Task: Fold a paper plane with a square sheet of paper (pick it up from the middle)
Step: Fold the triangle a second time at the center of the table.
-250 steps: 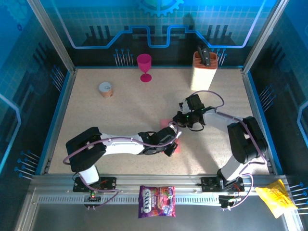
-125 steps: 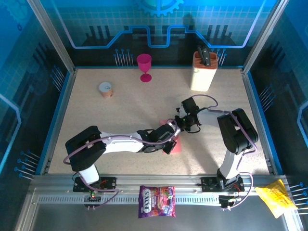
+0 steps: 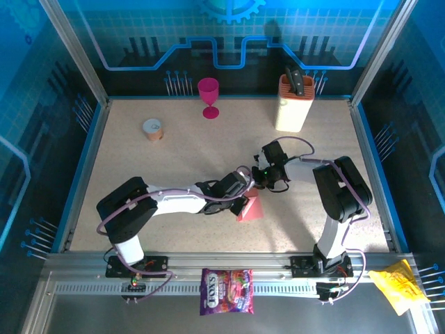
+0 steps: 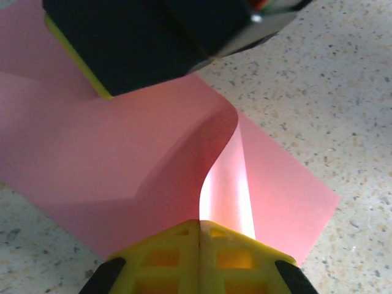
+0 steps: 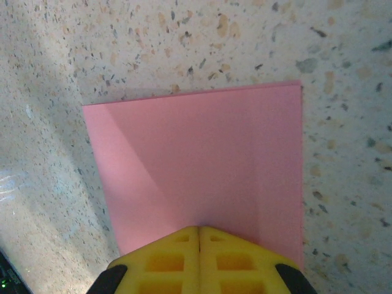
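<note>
- The square sheet of paper (image 3: 252, 211) is seen on the speckled table (image 3: 139, 174), a little toward 5 o'clock from the centre, between the two arms' tips
- The left gripper (image 3: 245, 205) is clamped on the sheet: in the left wrist view its yellow fingertips (image 4: 177, 257) are pressed together, and a raised fold of the paper (image 4: 122, 159) is pinched in the seam between them (image 4: 199, 236)
- From that pinch the paper is lifted into a curved ridge, while its corner toward 4 o'clock lies flat on the table
- The right gripper (image 3: 259, 182) is held with its jaws together. In the right wrist view its tips (image 5: 199, 236) are set over the near edge of the flat pink sheet (image 5: 202, 153); whether they press on it cannot be told
- A faint diagonal crease is shown on the left part of the sheet in that view
- The cream knife block (image 3: 292, 108) is stood at 1 o'clock – dark knife handles (image 3: 297, 82) are lodged in its top
- The magenta goblet (image 3: 208, 94) is stood upright at 12 o'clock; the inside of its bowl cannot be made out
- A small round roll (image 3: 153, 129) is placed at 10 o'clock
- Off the table, on the metal rail at 6 o'clock, a purple candy bag (image 3: 226, 291) is laid – a yellow wrapper (image 3: 398, 291) is laid at 4 o'clock
</note>
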Action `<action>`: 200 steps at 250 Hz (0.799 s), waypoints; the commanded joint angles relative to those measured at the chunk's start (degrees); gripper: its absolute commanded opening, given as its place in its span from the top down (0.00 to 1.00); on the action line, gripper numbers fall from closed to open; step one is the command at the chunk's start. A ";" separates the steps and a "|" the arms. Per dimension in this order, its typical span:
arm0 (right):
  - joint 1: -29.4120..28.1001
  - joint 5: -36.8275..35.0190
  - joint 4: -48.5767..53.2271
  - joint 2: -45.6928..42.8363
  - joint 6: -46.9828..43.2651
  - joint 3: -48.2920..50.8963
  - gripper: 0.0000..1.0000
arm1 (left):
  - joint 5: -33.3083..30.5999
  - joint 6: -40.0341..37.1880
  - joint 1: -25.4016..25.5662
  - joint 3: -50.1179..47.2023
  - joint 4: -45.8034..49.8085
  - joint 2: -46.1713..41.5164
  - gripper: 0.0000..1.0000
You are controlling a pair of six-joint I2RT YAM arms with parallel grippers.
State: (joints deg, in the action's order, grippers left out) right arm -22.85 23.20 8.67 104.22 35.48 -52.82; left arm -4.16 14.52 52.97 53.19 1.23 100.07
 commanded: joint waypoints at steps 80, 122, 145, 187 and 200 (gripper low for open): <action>-0.46 -2.72 1.35 2.91 -0.68 2.10 1.00 | -0.04 -3.27 -2.17 0.73 0.29 1.39 1.00; -0.44 -2.78 1.18 3.05 -0.59 2.10 1.00 | -0.47 -3.36 -2.34 0.19 0.19 1.54 1.00; -0.44 -2.84 1.35 3.09 -0.55 2.10 1.00 | -0.58 -3.15 -2.36 -0.35 0.22 1.29 1.00; -0.44 -2.78 1.35 3.18 -0.67 2.10 1.00 | -0.40 -2.72 -2.44 -1.16 -0.08 1.18 1.00; -0.44 -2.81 1.33 3.27 -0.68 2.10 1.00 | -0.24 -2.42 -2.37 -1.38 -0.26 1.32 1.00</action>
State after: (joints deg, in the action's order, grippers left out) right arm -22.85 23.64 6.96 104.51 35.51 -52.45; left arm -4.23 12.91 50.98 53.08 1.19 100.57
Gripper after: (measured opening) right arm 0.048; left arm 0.064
